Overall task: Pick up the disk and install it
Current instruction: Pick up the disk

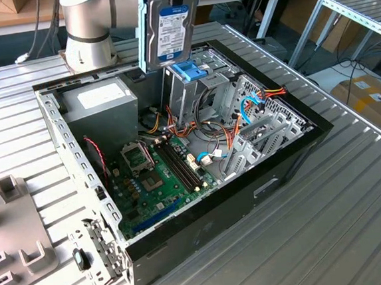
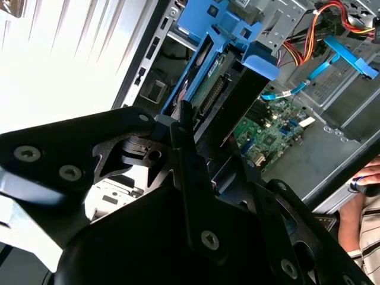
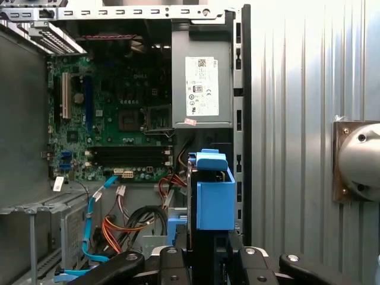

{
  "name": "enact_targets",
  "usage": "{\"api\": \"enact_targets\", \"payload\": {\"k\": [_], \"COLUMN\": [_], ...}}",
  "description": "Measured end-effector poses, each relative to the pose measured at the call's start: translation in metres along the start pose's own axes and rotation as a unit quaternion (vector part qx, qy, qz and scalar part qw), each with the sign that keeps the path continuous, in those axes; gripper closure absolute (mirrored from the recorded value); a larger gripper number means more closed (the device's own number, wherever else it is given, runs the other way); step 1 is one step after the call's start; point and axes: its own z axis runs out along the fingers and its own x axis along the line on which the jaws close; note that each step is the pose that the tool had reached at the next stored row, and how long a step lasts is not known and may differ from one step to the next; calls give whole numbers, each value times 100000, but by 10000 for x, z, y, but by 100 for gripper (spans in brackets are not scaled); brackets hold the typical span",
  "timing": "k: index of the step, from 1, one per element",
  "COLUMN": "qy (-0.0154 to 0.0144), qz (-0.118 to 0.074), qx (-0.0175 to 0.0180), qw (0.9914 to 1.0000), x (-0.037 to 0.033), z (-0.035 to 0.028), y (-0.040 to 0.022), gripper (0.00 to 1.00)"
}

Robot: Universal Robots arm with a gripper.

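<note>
Gripper (image 3: 208,254) clamped on the top edge of the disk (image 1: 171,25). The disk is grey metal with a white label and light-blue rails. It hangs upright just over the drive cage (image 1: 183,98) in the open case (image 1: 280,174). Beyond lie the motherboard (image 3: 113,113) and power supply (image 3: 202,83).

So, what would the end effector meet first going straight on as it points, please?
Likely the blue latch on the drive cage, just under the disk the end effector holds.
</note>
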Motion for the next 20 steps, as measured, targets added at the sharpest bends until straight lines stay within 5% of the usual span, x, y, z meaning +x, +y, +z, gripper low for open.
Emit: {"api": "enact_targets", "payload": {"k": [20], "qy": [-5], "qz": [6], "qx": [1], "qw": [100000], "x": [-39], "z": [5], "y": [-683], "gripper": [65]}}
